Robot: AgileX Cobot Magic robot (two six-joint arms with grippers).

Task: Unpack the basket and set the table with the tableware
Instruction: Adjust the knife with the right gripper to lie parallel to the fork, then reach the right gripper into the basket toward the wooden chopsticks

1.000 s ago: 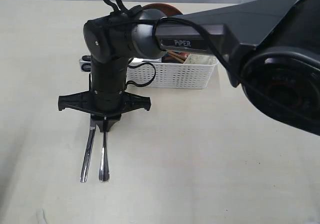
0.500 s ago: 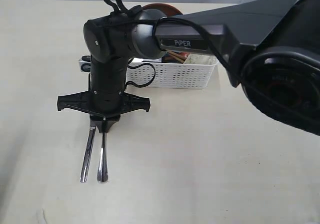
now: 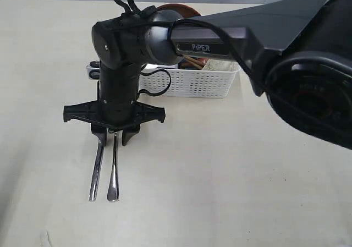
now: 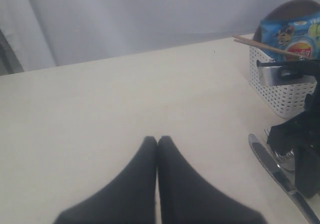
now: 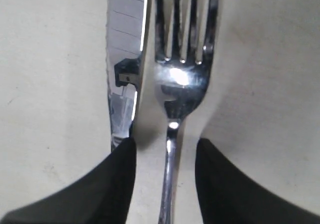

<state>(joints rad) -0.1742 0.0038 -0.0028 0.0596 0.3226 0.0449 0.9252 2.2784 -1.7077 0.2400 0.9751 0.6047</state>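
Right gripper: the black right gripper (image 3: 114, 138) points straight down at the table, on the left side of the exterior view. Its two fingers are spread apart and hold nothing.
Knife: the long shiny steel knife (image 3: 96, 170) lies flat on the table. Its blade end is under the right gripper. One black finger is right over it, and I cannot tell if they touch.
Fork: the shiny steel fork (image 3: 113, 173) lies just beside the knife, pointing the same way. Its thin handle runs through the gap between the two fingers, with space on both sides.
Left gripper: the black left gripper (image 4: 157, 146) is high over a bare part of the table. Its fingers are pressed together with nothing between them.
Table: the big flat pale cream table (image 3: 247, 175) holds everything.
Basket: the white plastic basket with little holes in its sides (image 3: 203, 83) stands behind the right arm, well apart from the knife and fork.
In the basket: thin brown wooden chopsticks (image 4: 260, 44) stick out over the rim. A blue crisp bag (image 4: 290, 32) stands up inside. A round dark brown plate (image 3: 176, 9) shows behind them.
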